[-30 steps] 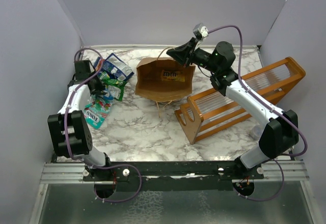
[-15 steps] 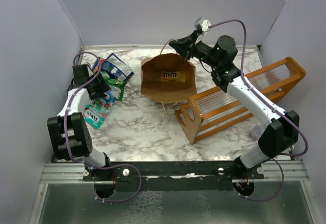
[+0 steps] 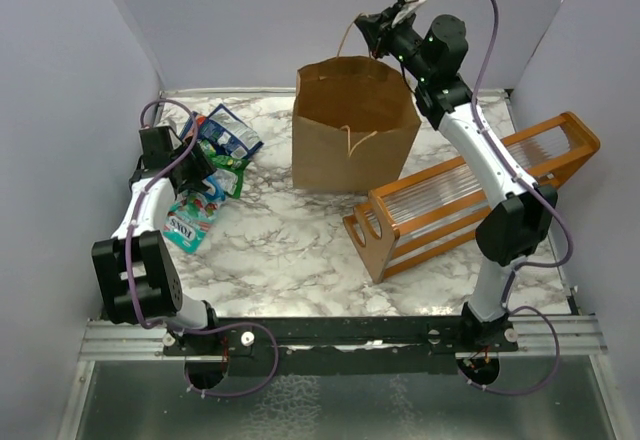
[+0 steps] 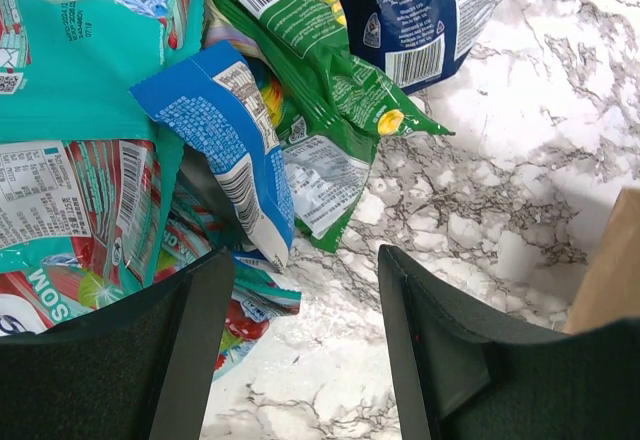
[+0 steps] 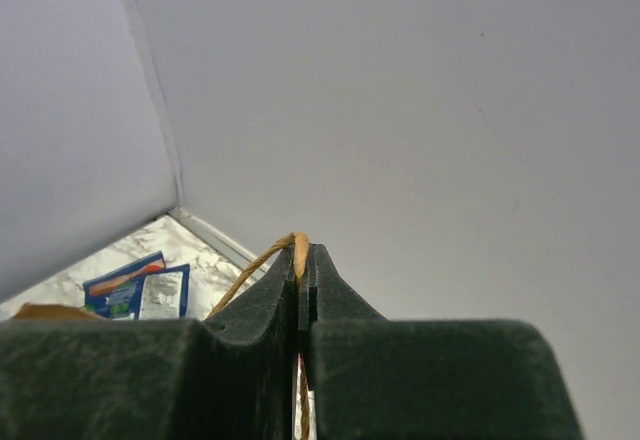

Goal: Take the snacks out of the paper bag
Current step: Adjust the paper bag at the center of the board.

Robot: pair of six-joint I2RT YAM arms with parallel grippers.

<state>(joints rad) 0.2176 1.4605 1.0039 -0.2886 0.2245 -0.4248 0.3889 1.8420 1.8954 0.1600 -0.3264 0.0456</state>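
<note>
Right gripper (image 5: 303, 260) is pinched fully closed on the thin twisted handle (image 5: 262, 265) at the far rim of the paper bag (image 3: 345, 155), with the arm raised high over the back of the table (image 3: 280, 250). Judged purpose: hanging the bag from one handle stands it upright. The bag's long axis is vertical, base on the marble, open mouth pointing up; the near handle droops outside, over the front face. Only brown paper shows inside, and whether a packet remains at the bottom cannot be told. The bag stands mid-table toward the back, just beside the orange rack (image 3: 470, 195). The snacks (image 4: 300, 110) lie overlapping in a heap at the left edge, well apart from the bag. Left gripper (image 4: 305, 340) hovers low over the heap, jaws spread and holding nothing, likely so that a packet dropped there lies free.
</note>
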